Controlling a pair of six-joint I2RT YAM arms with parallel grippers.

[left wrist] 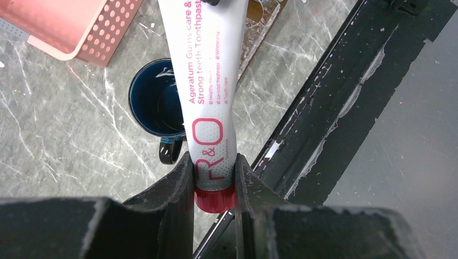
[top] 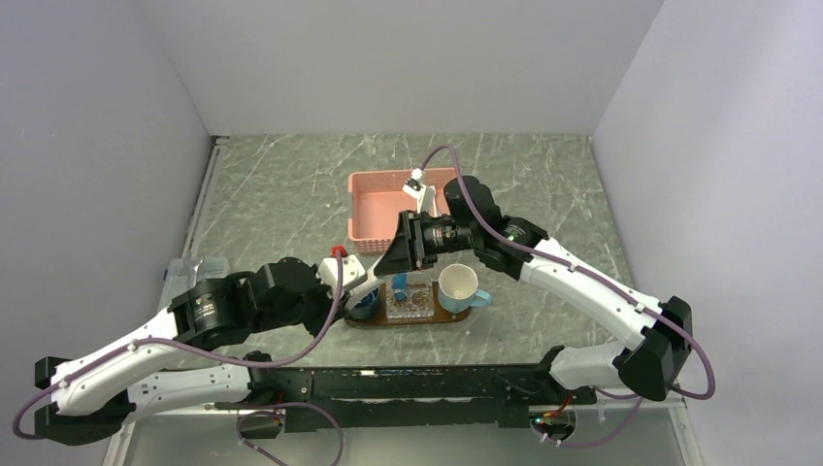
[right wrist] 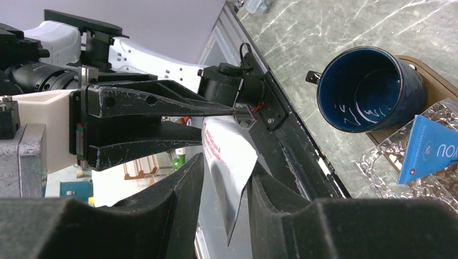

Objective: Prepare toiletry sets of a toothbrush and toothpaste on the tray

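Observation:
My left gripper is shut on the red-capped end of a white toothpaste tube with pink lettering, held in the air above the dark blue mug. My right gripper is open around the tube's flat crimped end; one finger touches it and a gap shows at the other. The two grippers meet over the tray's left end. A small blue toothpaste tube lies in the clear dish on the dark-brown tray. No toothbrush shows.
A light-blue mug stands on the tray's right end, the dark blue mug at its left end, the clear dish between them. The pink perforated basket sits just behind. The black frame rail runs along the near table edge.

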